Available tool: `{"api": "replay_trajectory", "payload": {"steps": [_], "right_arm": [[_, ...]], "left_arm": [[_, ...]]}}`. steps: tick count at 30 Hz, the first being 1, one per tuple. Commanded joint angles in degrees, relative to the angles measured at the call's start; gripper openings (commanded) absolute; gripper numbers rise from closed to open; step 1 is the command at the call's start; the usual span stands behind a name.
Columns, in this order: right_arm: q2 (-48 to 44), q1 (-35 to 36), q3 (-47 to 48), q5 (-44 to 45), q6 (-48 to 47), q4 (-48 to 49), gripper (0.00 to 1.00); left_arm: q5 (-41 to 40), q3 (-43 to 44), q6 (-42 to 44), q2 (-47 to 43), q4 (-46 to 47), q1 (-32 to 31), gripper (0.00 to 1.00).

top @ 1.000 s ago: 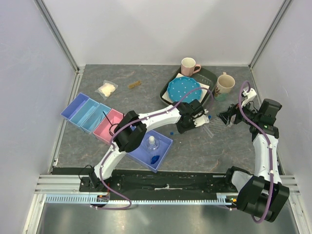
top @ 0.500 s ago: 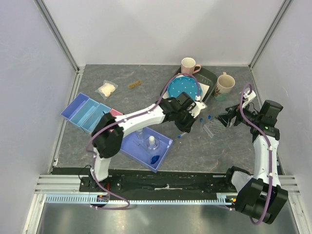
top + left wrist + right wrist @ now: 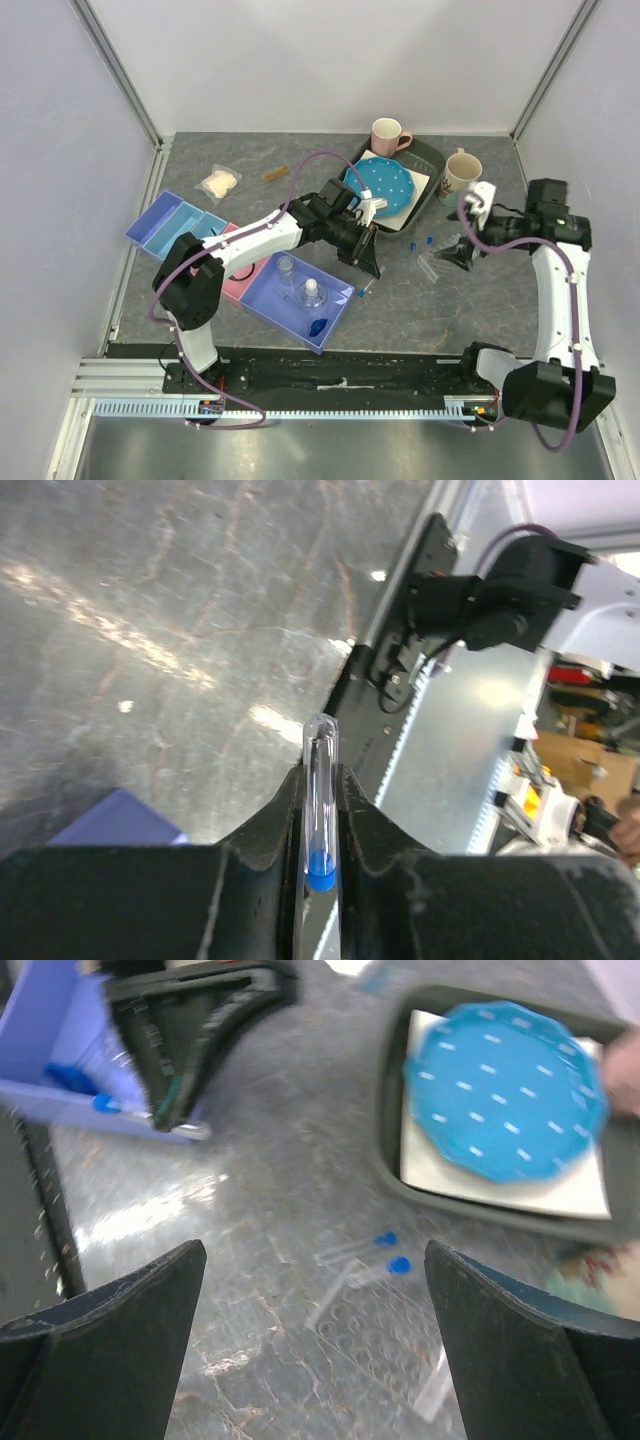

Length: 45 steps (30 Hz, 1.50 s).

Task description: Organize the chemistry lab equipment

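My left gripper [image 3: 320, 775] is shut on a tiny blue-capped tube [image 3: 320, 820]; the tube's clear round end sticks out past the tips. In the top view this gripper [image 3: 366, 262] hovers by the right corner of the purple bin [image 3: 338, 312]. The bin holds two clear little bottles [image 3: 312, 293] and a blue hexagonal piece [image 3: 317, 326]. My right gripper [image 3: 320, 1360] is open and empty above the clear tube rack [image 3: 395, 1340]. Two more blue-capped tubes [image 3: 397, 1263] lie just beyond the rack. A black wire ring lies in the pink bin [image 3: 222, 268].
Blue bins [image 3: 172, 228] sit left of the pink one. The bag of white wads [image 3: 219, 183] and a small brown piece [image 3: 276, 174] lie at the back left. A dark tray [image 3: 427, 156] with the blue dotted plate [image 3: 380, 183] and two mugs [image 3: 460, 176] stand at the back right.
My left arm has risen near the purple bin's corner, the tube still in its grip. My right gripper has moved left over the rack.
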Motion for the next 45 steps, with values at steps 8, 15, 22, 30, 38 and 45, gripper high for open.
{"api": "replay_trajectory", "payload": {"steps": [8,15,22,30,38,45], "right_arm": [[-2.79,30.14,-1.58,5.86,-29.86,-15.72,0.98],[-0.70,46.85,-1.85,17.28,-22.22,-5.26,0.94],[2.21,60.22,-2.82,31.08,-15.62,1.16,0.75],[4.15,66.12,-5.54,45.93,-16.58,3.63,0.65],[3.88,68.67,-9.76,53.49,-15.88,6.69,0.51],[3.97,69.55,-12.39,55.52,-15.80,8.55,0.33]], "left_arm": [[15.38,8.44,-3.85,6.37,-6.34,-0.60,0.03],[18.20,11.43,-5.61,10.94,-6.96,-1.57,0.03],[18.99,14.95,-7.63,13.85,-7.05,-2.45,0.03],[18.82,15.74,-9.13,14.82,-7.75,-2.89,0.03],[18.73,15.92,-9.39,15.08,-8.28,-2.89,0.03],[19.08,15.83,-9.57,14.91,-8.36,-2.80,0.04]]}}
